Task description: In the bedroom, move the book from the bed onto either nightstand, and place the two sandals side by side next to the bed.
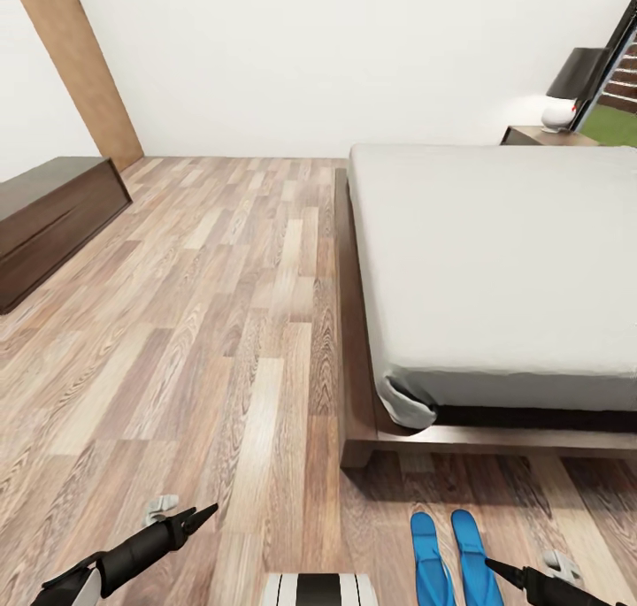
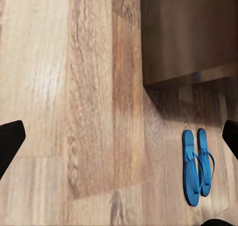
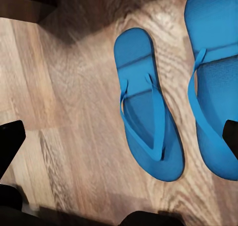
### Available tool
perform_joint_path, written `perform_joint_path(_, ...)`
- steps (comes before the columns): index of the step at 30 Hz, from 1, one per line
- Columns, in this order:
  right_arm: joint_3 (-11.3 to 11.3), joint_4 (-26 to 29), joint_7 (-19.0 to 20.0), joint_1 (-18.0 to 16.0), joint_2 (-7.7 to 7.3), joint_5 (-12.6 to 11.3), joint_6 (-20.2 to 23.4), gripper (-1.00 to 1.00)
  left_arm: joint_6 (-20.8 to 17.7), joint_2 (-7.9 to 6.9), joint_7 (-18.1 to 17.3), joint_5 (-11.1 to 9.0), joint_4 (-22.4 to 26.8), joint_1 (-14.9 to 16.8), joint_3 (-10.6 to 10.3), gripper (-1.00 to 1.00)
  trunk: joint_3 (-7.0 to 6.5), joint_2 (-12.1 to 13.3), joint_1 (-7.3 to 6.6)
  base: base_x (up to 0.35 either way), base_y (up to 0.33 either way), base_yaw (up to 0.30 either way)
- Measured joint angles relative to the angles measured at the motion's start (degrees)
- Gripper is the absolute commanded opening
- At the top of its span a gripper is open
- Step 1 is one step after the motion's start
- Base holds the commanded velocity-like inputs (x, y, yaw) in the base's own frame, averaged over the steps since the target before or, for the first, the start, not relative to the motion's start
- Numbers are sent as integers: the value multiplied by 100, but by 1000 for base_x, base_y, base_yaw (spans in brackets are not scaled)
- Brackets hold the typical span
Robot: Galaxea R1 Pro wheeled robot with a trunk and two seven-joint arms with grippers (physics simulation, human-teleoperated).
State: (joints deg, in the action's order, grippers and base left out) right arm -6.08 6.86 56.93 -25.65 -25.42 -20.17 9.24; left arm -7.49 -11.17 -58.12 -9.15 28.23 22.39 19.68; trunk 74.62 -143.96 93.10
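Nearest the robot, head view: left gripper (image 1: 199, 515) low over the plank floor (image 1: 221, 323), dark fingers tapering to a point, nothing between them; how far its jaws stand apart I cannot tell from that angle. The left wrist view shows its two fingertips (image 2: 10, 141) at opposite picture edges, so jaws wide apart, empty. Right gripper (image 1: 495, 571) at the bottom edge just beside the sandals; right wrist view likewise has fingertips (image 3: 10, 141) at opposite edges, jaws wide, holding nothing. Two sandals (image 1: 449, 555) lie flat on the floor, side by side, parallel, narrow gap between them, straps up, just off the corner of the bed (image 1: 495, 261). Bed: dark wooden platform frame, pale mattress, top bare in the visible part. Book: cannot locate. Left, against the wall, a low dark cabinet (image 1: 53, 221). Far right beyond the bed, a nightstand (image 1: 540, 135) carrying a lamp (image 1: 571, 93) with dark shade.
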Motion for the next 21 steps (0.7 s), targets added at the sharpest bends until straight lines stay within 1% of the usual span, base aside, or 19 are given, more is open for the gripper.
perform_joint_path(5, 1, -42, -2, 0, 1, 2, -42, 100, 1, 32, 8, 0, 0, 0, 0, 100, -111, 7, -13, 0, 0, 0)
perform_joint_path(12, 0, -65, -4, 0, 1, 1, -404, 100, 1, 58, 10, 2, 0, 0, -1, 100, -266, 16, -31, 0, 0, 0)
perform_joint_path(21, 1, -70, -4, 1, 6, -2, -485, 100, 1, 77, 21, 7, -6, 0, -2, 100, -466, 28, -54, 0, 0, 0)
